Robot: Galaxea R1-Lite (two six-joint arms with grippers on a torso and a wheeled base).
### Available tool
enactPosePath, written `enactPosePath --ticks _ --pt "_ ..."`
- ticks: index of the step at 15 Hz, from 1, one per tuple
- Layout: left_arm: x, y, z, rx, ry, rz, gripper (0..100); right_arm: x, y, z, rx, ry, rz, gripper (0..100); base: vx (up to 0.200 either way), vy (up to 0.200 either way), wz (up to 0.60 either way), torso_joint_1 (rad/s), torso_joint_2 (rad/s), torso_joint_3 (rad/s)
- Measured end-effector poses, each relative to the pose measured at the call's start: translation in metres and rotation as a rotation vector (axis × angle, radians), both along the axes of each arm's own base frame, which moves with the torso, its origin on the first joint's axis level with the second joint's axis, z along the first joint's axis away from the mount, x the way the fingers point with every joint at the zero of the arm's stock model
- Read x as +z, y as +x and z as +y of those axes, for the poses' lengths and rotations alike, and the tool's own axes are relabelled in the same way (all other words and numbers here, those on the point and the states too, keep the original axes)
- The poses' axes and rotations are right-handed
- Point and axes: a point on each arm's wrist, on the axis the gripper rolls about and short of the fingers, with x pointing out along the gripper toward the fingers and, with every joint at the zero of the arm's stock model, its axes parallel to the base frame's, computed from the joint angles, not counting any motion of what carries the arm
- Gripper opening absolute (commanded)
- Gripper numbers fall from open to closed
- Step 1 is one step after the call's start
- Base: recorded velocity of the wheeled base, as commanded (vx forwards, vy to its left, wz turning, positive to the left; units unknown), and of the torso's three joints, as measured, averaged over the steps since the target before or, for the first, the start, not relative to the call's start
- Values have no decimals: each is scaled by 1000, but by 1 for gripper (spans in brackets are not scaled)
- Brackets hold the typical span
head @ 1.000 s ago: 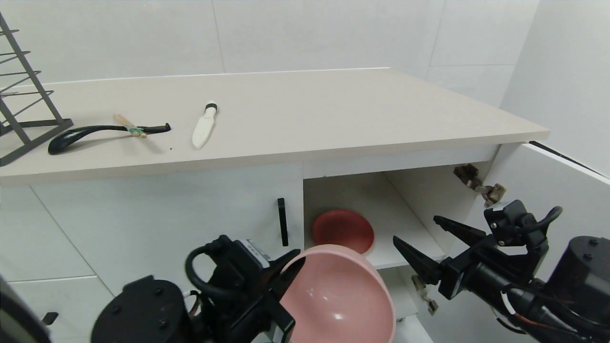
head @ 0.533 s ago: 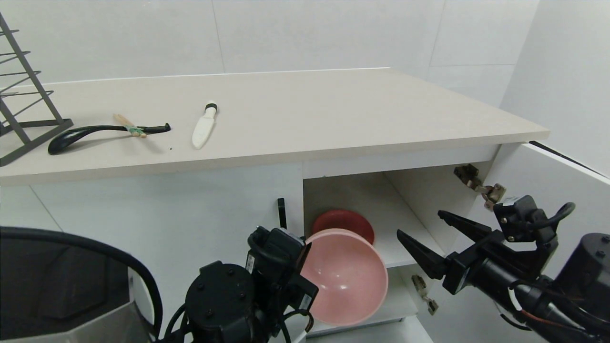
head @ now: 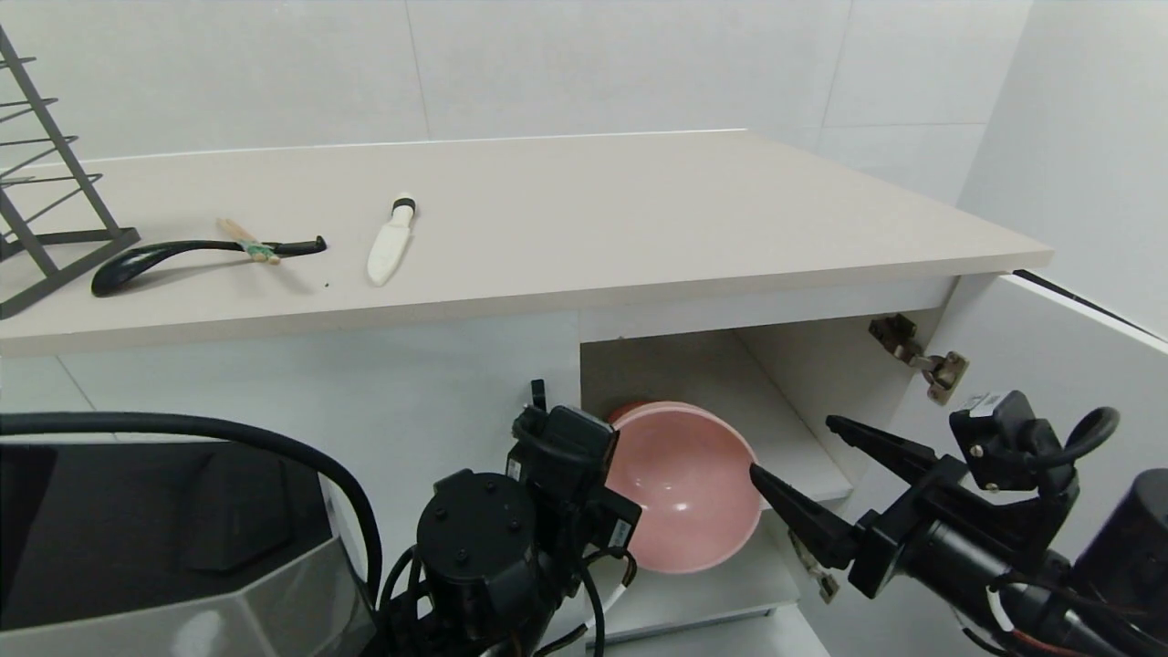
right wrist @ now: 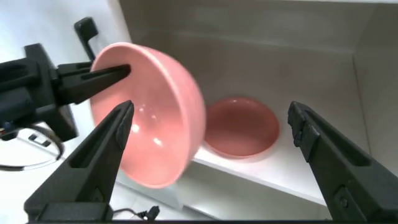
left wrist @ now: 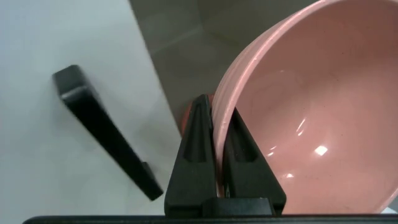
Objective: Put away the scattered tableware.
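Observation:
My left gripper (head: 610, 440) is shut on the rim of a pink bowl (head: 683, 488), which is tilted on its side at the mouth of the open lower cabinet. Its fingers (left wrist: 200, 146) pinch the bowl's wall (left wrist: 298, 106) from both sides. A red dish (right wrist: 242, 127) lies on the cabinet shelf (right wrist: 292, 177) just behind the pink bowl (right wrist: 155, 118). To the right of the bowl, in front of the cabinet, my right gripper (head: 792, 444) stands open and holds nothing. On the countertop lie a black ladle (head: 182, 254), chopsticks (head: 248, 241) and a white knife (head: 391, 242).
The cabinet door (head: 1049, 347) hangs open at the right, close to my right arm. The neighbouring closed door carries a black handle (head: 538, 394) next to my left gripper. A dark wire rack (head: 46, 182) stands at the counter's far left.
My left gripper has carried the pink bowl forward into the cabinet opening, and it now hides most of the red dish. The right gripper shifted only slightly and stays open.

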Motion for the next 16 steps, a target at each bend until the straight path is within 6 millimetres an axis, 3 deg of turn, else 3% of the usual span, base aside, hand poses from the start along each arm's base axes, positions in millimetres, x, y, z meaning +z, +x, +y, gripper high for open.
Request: enactPosePath --ticks 5,9,15,16 --pt "11 -2 -18 -33 -56 -39 0 -13 13 1 -38 -31 48 100 0 0 0 0 0 0" --pt "12 5 -18 -15 -51 -55 0 -21 30 -7 -111 -40 74 100 0 0 0 0 0 0" --pt "13 17 -26 0 -67 -78 0 -23 43 -2 -129 14 98 100 0 0 0 0 0 0" --pt "13 18 -27 0 -70 -80 0 -24 44 -1 -128 17 99 0 0 0 0 0 0 0"
